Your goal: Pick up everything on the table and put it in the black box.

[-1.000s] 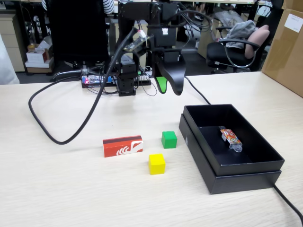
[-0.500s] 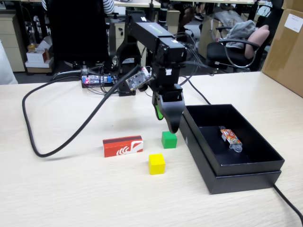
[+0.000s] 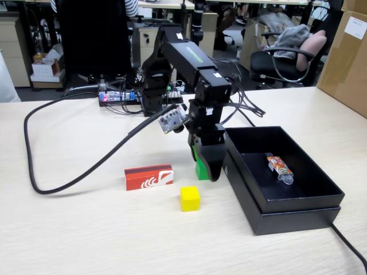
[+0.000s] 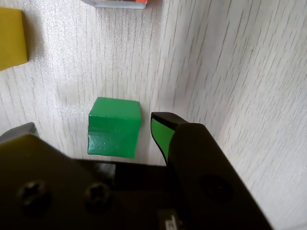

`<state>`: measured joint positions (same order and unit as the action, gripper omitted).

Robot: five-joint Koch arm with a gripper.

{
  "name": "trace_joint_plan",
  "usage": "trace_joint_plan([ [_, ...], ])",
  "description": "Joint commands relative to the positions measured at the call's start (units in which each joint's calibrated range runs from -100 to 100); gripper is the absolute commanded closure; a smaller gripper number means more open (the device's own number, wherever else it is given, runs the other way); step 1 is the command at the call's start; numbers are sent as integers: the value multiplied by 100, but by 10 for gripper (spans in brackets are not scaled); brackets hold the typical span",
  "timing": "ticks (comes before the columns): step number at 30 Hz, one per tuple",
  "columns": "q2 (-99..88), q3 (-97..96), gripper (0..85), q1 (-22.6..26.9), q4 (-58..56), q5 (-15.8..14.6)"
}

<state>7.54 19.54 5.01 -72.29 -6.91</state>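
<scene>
The pincer stands open low over the counter, its jaws on either side of the green cube, one fingertip just beside the cube. The yellow cube and red packet lie near. The black box holds a candy wrapper.

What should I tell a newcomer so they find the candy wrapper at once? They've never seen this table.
Find the black box at the right of the table in the fixed view. The candy wrapper lies inside on its floor: small, orange-patterned, the box's only contents.
</scene>
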Motion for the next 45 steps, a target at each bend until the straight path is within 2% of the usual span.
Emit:
trace_joint_plan([
  [1, -71, 394, 410, 63, 71, -34],
  [6, 32, 394, 436, 93, 71, -63],
  [9, 101, 430, 532, 88, 71, -68],
  [14, 204, 448, 541, 68, 71, -73],
  [18, 239, 448, 638, 49, 80, -93],
  [22, 262, 448, 649, 34, 80, -83],
  [26, 204, 530, 829, -5, 106, -73],
  [30, -473, 602, 830, -122, 97, -5],
  [37, -3594, 40, 830, -234, -387, 234],
  [41, -5315, 258, 830, 34, -810, 249],
  [45, -5923, 756, 830, 410, -1069, 215],
])
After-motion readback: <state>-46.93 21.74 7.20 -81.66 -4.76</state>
